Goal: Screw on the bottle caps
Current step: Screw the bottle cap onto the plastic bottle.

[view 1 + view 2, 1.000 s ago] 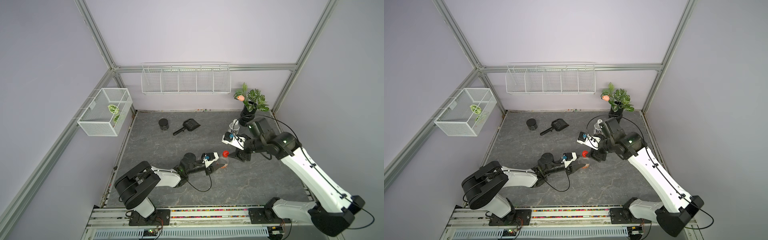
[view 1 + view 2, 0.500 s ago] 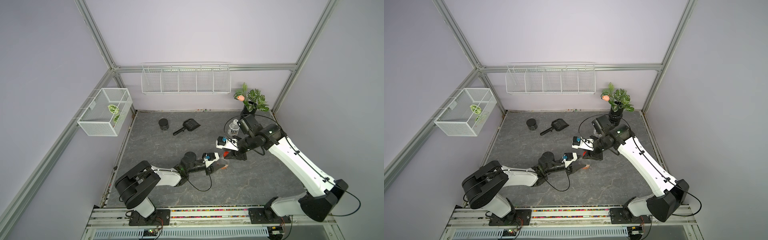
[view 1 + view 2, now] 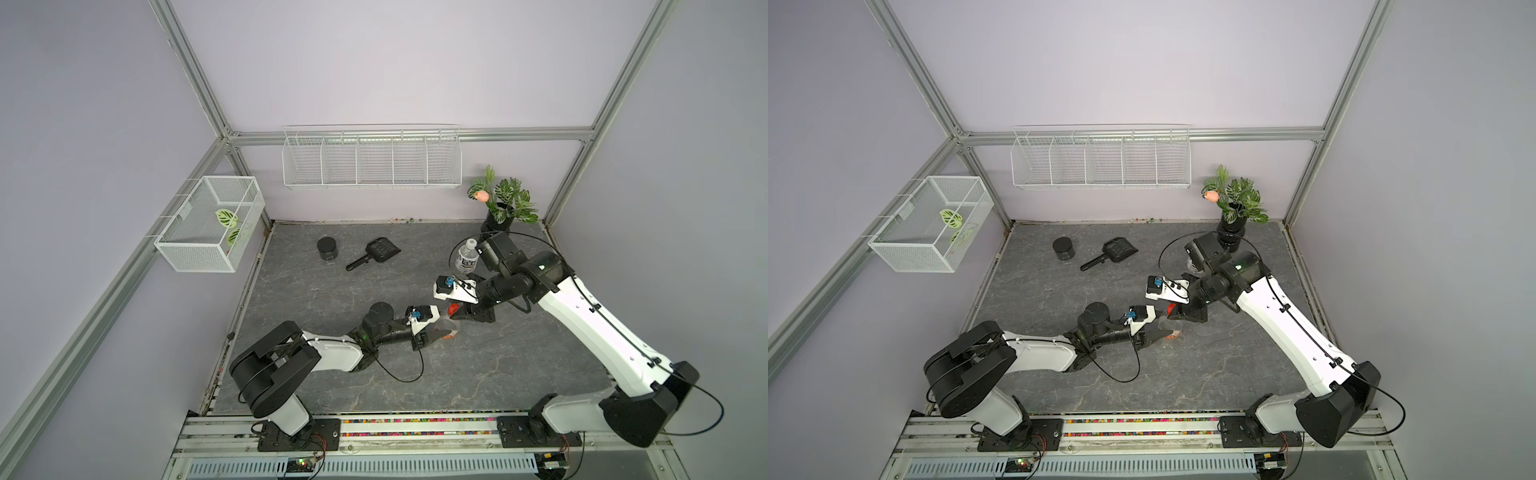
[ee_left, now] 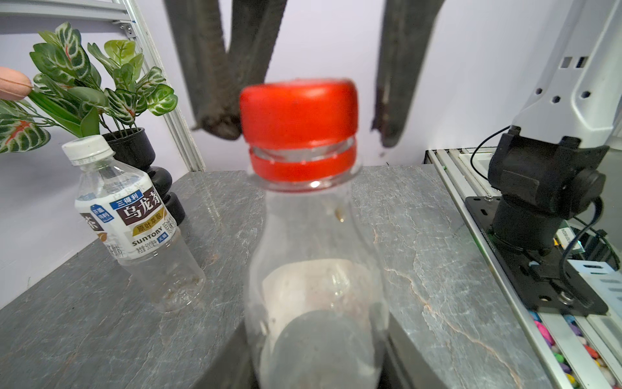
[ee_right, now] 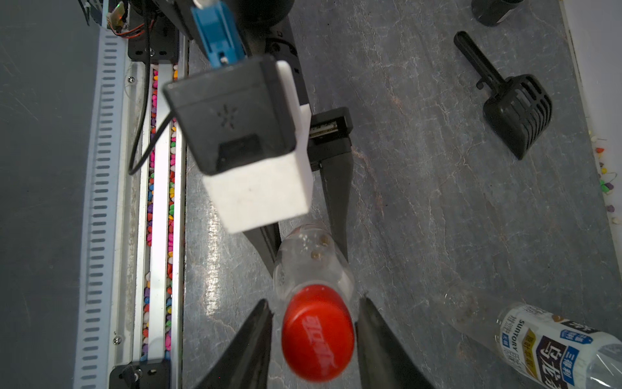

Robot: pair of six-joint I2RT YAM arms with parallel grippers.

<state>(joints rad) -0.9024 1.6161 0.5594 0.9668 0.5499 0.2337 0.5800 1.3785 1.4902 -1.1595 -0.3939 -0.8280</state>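
The right fingers (image 4: 397,67) have swung in over the red cap (image 4: 298,111) and straddle it slightly open, seemingly not yet gripping. The left fingers (image 5: 336,195) stay clamped on the bottle (image 4: 316,269) mid-worktop (image 4: 437,235); tightening looks next.

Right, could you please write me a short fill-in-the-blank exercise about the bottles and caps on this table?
1. The left gripper is shut on a clear bottle whose cap is ____.
2. The right gripper straddles that cap from ____.
3. The Suntory bottle has its own cap, which is ____.
Missing words: red, above, white.
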